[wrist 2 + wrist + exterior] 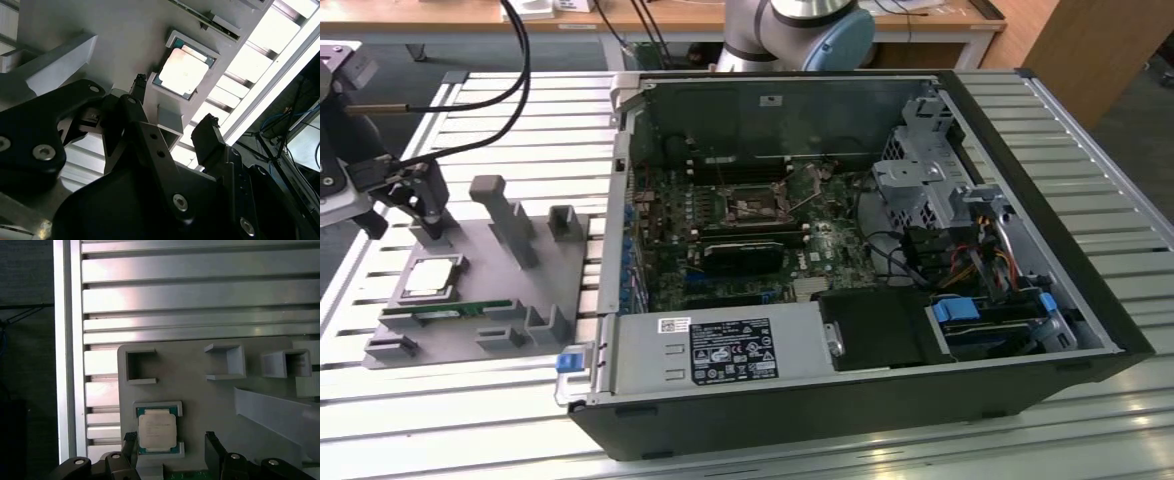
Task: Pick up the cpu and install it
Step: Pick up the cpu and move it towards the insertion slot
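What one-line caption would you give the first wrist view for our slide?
Open gripper hovers by the cpu seated in a grey fixture plate.

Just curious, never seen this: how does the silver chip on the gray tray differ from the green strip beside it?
The cpu is square; the memory stick is long and narrow. The cpu's top is shiny silver; the memory stick is green. Both rest on the gray tray.
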`<state>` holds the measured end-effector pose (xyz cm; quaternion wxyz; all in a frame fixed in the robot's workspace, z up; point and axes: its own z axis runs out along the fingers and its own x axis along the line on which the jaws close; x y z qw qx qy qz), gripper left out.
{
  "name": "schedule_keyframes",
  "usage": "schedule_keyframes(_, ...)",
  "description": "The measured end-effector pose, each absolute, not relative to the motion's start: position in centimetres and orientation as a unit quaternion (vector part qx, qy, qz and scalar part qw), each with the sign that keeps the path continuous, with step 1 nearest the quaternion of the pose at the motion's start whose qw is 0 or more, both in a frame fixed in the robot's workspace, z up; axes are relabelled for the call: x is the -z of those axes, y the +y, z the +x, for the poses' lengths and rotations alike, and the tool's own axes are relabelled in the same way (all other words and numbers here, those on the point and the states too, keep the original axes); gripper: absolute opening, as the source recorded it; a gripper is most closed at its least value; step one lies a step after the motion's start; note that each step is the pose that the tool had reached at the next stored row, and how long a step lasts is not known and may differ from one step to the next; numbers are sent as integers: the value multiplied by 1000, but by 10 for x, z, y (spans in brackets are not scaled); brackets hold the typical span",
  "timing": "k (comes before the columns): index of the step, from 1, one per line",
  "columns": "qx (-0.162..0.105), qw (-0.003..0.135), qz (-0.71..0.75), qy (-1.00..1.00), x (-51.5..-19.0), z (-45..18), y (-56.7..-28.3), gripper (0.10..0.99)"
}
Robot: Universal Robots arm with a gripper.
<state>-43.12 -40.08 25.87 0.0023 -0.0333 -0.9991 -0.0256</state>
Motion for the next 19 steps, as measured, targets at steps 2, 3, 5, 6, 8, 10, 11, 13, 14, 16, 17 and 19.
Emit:
schedule_keyframes(2,26,2,-33,-999,-258,-431,-401,643)
schedule_keyframes(3,26,2,-33,-999,-257,-431,-401,643)
schedule_keyframes(5,26,2,-33,-999,-256,-431,-401,643)
schedule_keyframes(6,26,2,-33,-999,-255,-431,-401,643)
schedule_keyframes(8,26,3,-33,-999,-254,-431,-401,643)
schedule_keyframes(10,26,3,-33,-999,-252,-432,-401,643)
schedule_keyframes(11,26,3,-32,-999,-251,-433,-402,643)
schedule_keyframes(13,26,3,-31,-999,-250,-434,-402,643)
schedule_keyframes(14,26,3,-31,-999,-249,-435,-402,643)
schedule_keyframes(16,26,3,-31,-999,-248,-435,-403,643)
schedule_keyframes(17,26,3,-31,-999,-247,-435,-403,643)
schedule_keyframes(19,26,3,-31,-999,-245,-435,-403,643)
